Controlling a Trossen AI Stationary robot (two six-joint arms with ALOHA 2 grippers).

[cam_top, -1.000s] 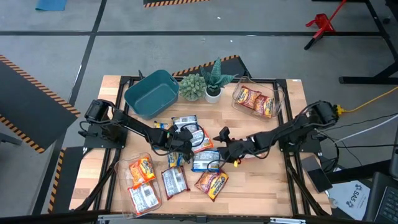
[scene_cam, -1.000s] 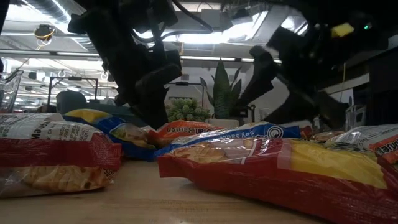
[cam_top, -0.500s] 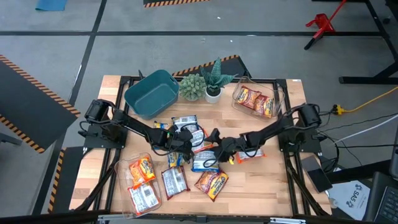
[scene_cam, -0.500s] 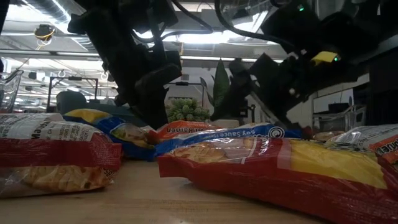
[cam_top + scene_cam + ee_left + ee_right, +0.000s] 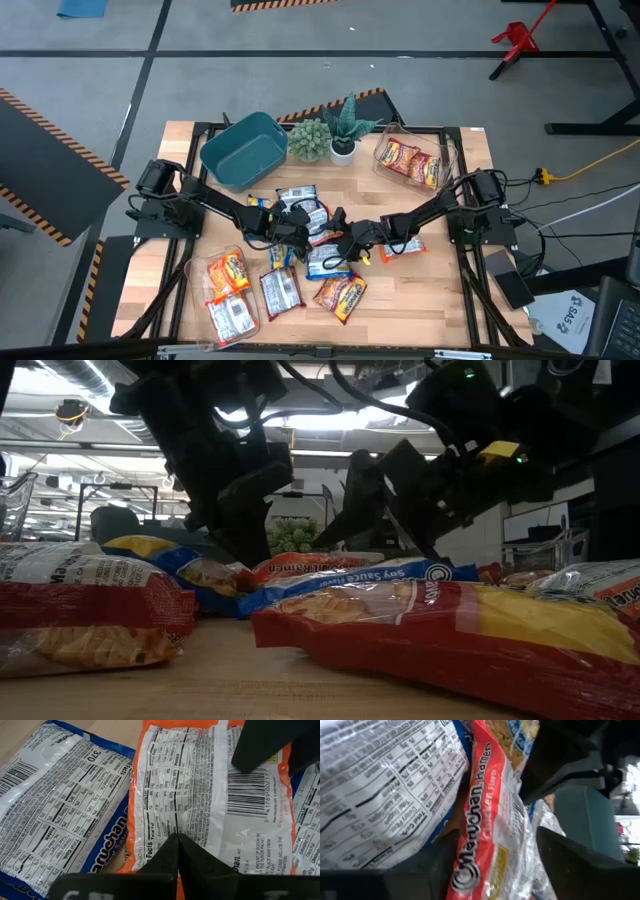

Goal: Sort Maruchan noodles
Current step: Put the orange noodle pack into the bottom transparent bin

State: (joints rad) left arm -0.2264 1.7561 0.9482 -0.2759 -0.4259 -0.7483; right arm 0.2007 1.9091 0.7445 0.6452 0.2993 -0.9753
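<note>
Several Maruchan packets lie in a pile mid-table [image 5: 300, 205]; others lie flat toward the near edge [image 5: 340, 292]. My left gripper [image 5: 288, 232] comes from the table's left and is shut just over an orange packet [image 5: 200, 785], whose printed white back faces its camera. My right gripper [image 5: 338, 234] comes from the right, open. Its fingers [image 5: 432, 867] stand on either side of the same orange packet [image 5: 490, 835], at the end away from my left gripper. Whether they touch it I cannot tell. My left gripper holds nothing, its fingertips closed together over the orange packet's back. The fingers slant down from the table's left. The packet is tilted, and its far part lies over the blue-edged packets [image 5: 65, 805] of the pile.
A teal bin [image 5: 243, 150] and two potted plants [image 5: 325, 138] stand at the far edge. A clear tub [image 5: 445, 150] holding red-orange packets is far right. Another clear tub with packets [image 5: 228, 295] sits near left. Bare wood shows near right [image 5: 430, 290].
My right gripper has moved toward the table's left, from right of the pile to the orange packet beside my left gripper, its fingers staying open. My left gripper has kept still; the blue packet by my right gripper has shifted a little.
</note>
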